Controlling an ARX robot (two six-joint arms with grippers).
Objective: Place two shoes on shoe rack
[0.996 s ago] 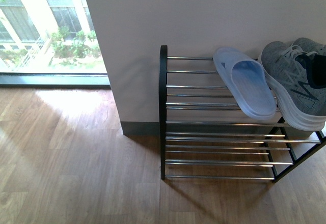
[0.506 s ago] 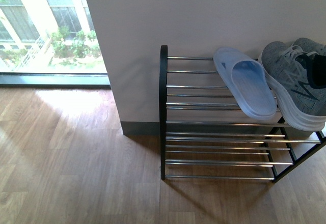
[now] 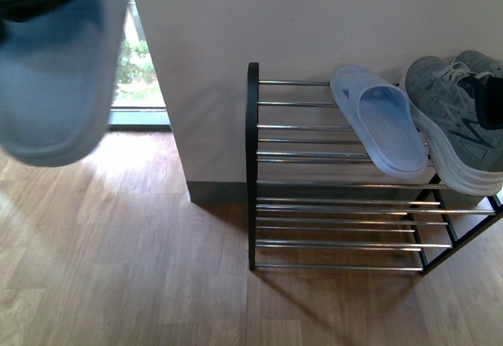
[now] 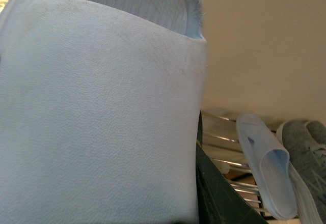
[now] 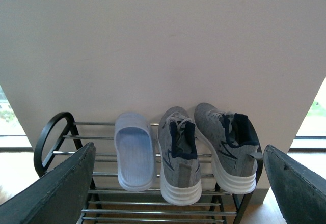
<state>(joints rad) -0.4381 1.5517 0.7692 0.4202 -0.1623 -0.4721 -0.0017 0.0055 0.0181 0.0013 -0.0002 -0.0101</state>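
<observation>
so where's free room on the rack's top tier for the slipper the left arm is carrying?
Free: top-tier bars between the shoe rack left end frame and the racked slipper. Crowded: right of it, both sneakers fill the rest. The carried slipper fits left.

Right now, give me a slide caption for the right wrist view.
Open right gripper faces the rack: one slide and both sneakers on top.

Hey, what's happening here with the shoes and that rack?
Both grey sneakers already sit side by side on the shoe rack's top tier, beside a pale blue slipper. The left arm holds a matching slipper up in the air to the rack's left. The right gripper is open and empty, facing the rack.
</observation>
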